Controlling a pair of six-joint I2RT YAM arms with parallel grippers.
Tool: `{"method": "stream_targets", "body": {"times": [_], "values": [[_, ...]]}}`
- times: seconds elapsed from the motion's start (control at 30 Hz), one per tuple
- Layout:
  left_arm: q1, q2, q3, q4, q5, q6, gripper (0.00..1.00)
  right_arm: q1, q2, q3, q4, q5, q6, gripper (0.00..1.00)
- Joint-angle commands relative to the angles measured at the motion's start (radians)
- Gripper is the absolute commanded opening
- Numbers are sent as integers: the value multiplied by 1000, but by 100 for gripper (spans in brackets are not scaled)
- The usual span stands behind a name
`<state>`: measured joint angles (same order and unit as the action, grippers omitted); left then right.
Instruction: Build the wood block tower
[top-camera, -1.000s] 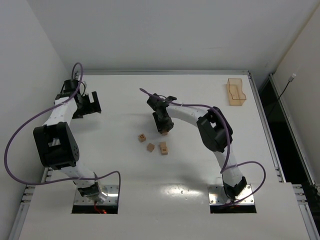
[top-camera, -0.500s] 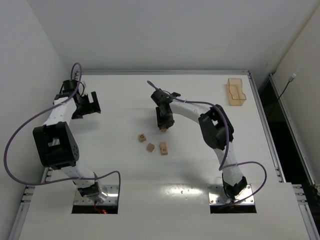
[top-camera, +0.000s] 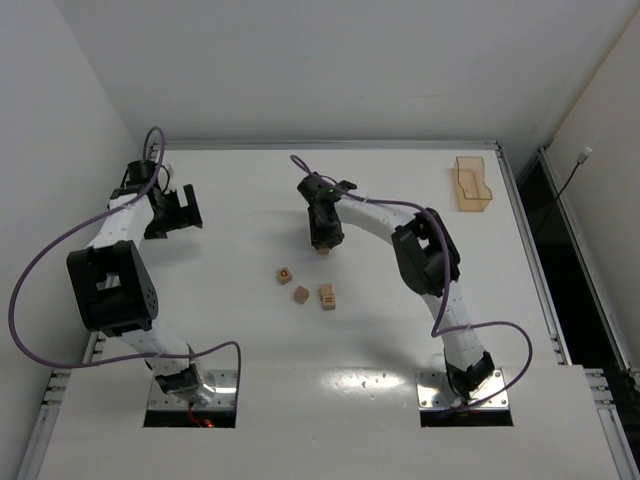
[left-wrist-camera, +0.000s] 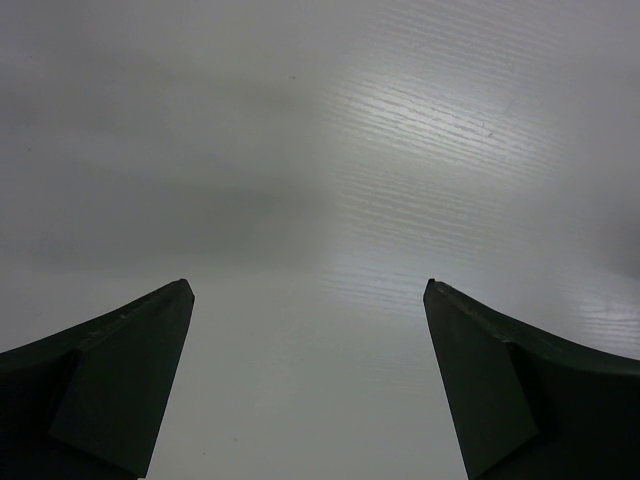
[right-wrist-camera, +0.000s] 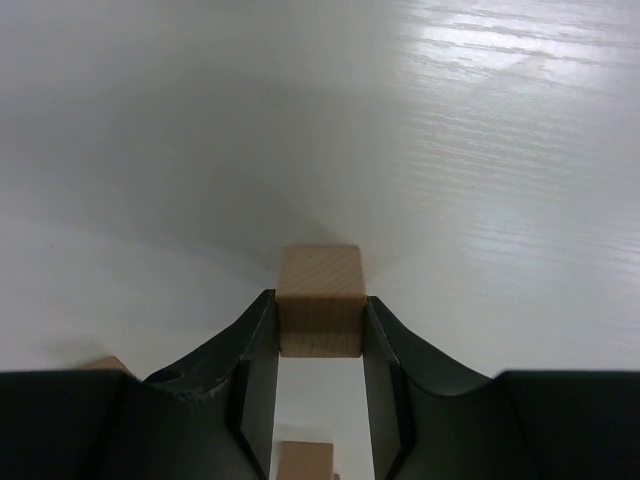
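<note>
Clamping cube (right-wrist-camera: 319, 280), right pincer (right-wrist-camera: 318, 318); left pincer (left-wrist-camera: 308, 300) spread wide; 2nd cube (right-wrist-camera: 303, 461) cut off at bottom edge.

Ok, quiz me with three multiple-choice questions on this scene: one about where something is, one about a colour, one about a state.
1. Loose cubes lie: A at the table centre; B far-right corner; C near-left corner.
2. The tray is: A blue; B orange-tan; C black.
3. The right jaws are: A out of view; B open, empty; C shut on a cube.
Answers: A, the top view shows them mid-table; B, its walls look translucent orange-tan; C, the right wrist view shows the jaws clamping the cube's sides.
</note>
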<state>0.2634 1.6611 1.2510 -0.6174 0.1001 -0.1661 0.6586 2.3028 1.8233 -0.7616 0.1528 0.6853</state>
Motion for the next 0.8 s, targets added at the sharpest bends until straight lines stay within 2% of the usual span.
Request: {"method": "stream_targets", "body": {"times": [0.0,0.23,0.37,0.77], "values": [[13,6,4,16,10,0,100,1,-42,-80,-12,91,17,0],[13,6,4,25,29,0,100,1,-115,-151,7,117,17,0],[13,6,4,25,38,0,100,1,-125,-183,21,76,28,0],[13,6,4,25,38,0,100,1,-82,-140,30,14,28,0]]}}
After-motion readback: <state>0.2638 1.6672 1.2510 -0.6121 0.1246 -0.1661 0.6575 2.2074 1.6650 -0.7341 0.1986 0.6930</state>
